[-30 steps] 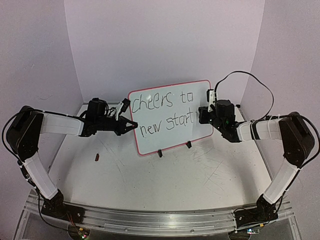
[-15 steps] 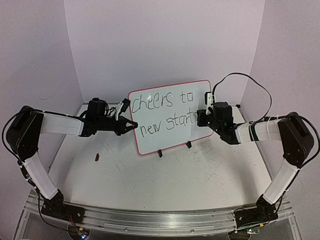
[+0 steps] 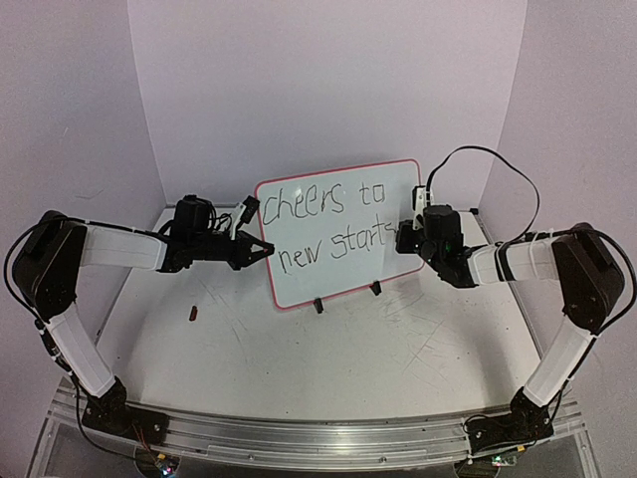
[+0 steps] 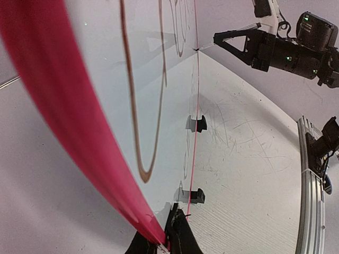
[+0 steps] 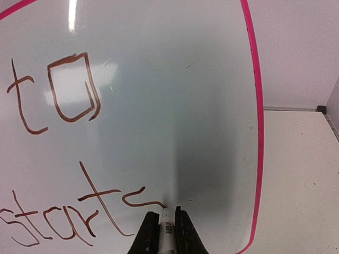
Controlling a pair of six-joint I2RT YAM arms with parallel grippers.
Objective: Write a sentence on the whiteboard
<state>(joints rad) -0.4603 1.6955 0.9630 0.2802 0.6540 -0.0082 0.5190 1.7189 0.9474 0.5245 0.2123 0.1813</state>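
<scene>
I see the whiteboard (image 3: pixel 333 284) upright on its black clip feet (image 3: pixel 318 306), between my two arms. My left gripper (image 3: pixel 261 249) is clamped on the board's left red-pink rim, at mid height. The sentence (image 3: pixel 328 224) runs across the board's face in two lines, "cheers to" over "new starts". My right gripper (image 5: pixel 164 214) is pinched tight around a marker (image 5: pixel 166 228), whose tip touches the board at the tail of the final "s". A small dark object (image 3: pixel 193 312) lies on the table left of the board.

whiteboard (image 3: pixel 338 284) on table (image 3: pixel 328 363), sentence (image 3: pixel 348 244) on whiteboard
</scene>
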